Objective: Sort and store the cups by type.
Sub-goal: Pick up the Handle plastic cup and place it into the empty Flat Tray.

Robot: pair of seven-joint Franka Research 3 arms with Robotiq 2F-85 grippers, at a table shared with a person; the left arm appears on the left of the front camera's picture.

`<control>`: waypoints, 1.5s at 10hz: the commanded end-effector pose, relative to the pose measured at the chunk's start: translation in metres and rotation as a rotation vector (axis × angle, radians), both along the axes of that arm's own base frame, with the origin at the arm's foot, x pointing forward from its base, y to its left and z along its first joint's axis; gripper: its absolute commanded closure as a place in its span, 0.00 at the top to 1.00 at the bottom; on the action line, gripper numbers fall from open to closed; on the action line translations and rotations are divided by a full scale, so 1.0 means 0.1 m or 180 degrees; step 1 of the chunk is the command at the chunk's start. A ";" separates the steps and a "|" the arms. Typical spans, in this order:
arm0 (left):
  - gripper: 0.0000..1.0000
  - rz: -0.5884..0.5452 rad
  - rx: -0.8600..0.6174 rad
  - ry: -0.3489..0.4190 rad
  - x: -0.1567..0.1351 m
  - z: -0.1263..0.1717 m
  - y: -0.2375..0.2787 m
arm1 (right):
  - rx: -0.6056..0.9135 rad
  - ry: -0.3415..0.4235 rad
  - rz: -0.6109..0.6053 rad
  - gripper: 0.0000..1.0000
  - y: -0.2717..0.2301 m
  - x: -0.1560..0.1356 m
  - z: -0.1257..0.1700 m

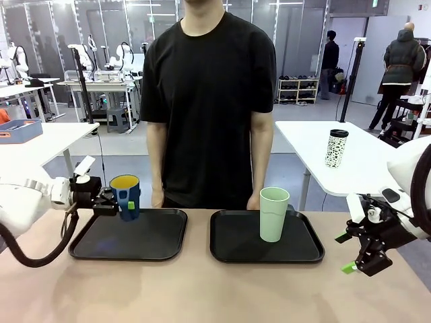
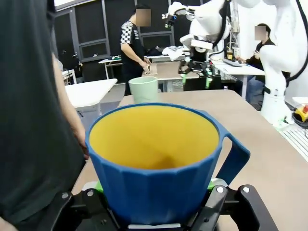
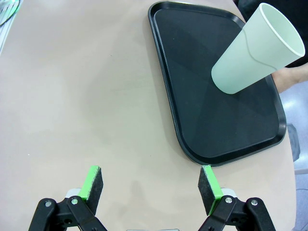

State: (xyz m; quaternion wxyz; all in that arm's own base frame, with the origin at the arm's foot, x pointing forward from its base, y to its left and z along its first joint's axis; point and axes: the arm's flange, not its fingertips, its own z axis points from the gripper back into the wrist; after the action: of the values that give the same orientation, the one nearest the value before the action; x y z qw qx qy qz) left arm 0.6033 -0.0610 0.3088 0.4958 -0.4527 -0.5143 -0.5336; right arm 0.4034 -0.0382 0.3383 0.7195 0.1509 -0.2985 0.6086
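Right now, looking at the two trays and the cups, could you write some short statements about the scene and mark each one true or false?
1. The left gripper is shut on the blue mug. True.
2. The mint-green tumbler lies on its side. False: it stands upright on the right tray.
3. The right gripper is open and holds nothing. True.
4. The blue mug is white inside. False: it is yellow inside.
5. The speckled tumbler stands on the left tray. False: it stands on the white table behind.
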 end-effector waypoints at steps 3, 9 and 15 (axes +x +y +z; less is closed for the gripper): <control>0.73 0.0042 -0.0090 0.0036 0.22 -0.03 0.12 | 0.0008 -0.0037 -0.0006 1.00 0.01 0.01 -0.02; 0.73 0.0016 -0.0015 -0.0005 0.30 -0.32 0.17 | 0.0008 -0.0037 -0.0006 1.00 0.01 0.01 -0.02; 0.73 0.0052 0.0144 0.0020 0.43 -0.74 0.18 | 0.0008 -0.0037 -0.0006 1.00 0.01 0.01 -0.02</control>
State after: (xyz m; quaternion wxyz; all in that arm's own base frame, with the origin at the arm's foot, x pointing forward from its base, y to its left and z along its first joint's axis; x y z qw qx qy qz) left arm 0.6377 -0.0439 0.2409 0.5114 -0.4497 -0.5053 -0.5300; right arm 0.4034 -0.0382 0.3383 0.7195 0.1509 -0.2985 0.6086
